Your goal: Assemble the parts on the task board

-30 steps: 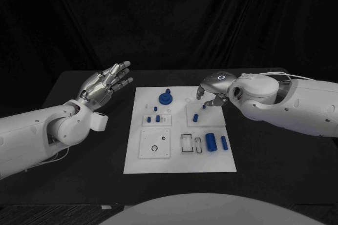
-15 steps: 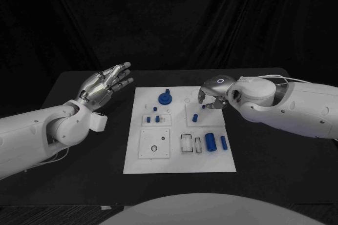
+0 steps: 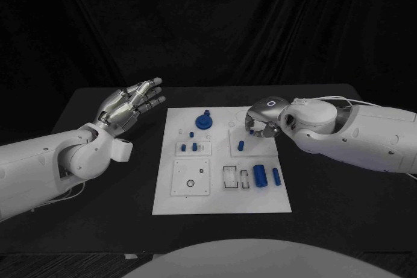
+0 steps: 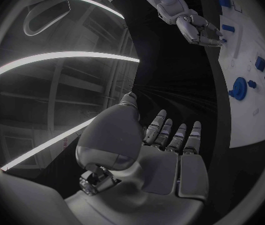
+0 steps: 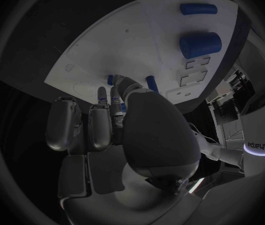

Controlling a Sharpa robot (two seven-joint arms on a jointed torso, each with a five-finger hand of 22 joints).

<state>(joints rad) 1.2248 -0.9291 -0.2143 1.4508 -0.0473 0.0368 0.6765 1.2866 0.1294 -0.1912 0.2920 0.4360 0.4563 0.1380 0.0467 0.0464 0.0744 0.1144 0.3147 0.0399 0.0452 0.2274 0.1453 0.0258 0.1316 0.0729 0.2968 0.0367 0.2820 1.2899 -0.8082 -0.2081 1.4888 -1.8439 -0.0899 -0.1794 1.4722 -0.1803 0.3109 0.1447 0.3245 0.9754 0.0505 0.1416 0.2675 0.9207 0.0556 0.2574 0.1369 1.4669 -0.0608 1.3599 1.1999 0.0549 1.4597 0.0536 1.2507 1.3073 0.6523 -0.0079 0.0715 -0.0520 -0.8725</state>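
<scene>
Black table [image 3: 104, 217], bearing a white task board [image 3: 222, 199] at its middle. Left hand [image 3: 130, 104]: raised above the table to the board's left, well apart from it, fingers straight and spread, holding nothing; the left wrist view shows the same hand [image 4: 164, 150] flat with fingers extended. Right hand [image 3: 261, 122]: lowered over the board's far right part, fingers curled downward onto the board; a small blue piece [image 3: 252, 132] shows at the fingertips, but whether it is pinched or merely touched cannot be told. Right wrist view: fingers [image 5: 101, 120] bent toward the board, with small blue bits just beyond them. Parts on the board: a blue round knob piece [image 3: 204, 120] at the far middle; two short blue pegs [image 3: 190, 147] in the left middle block; one blue peg [image 3: 241, 145] in the right middle block, just beside the right hand; a thick blue cylinder [image 3: 260, 175] and a slimmer blue bar [image 3: 276, 176] lying side by side at the near right.
</scene>
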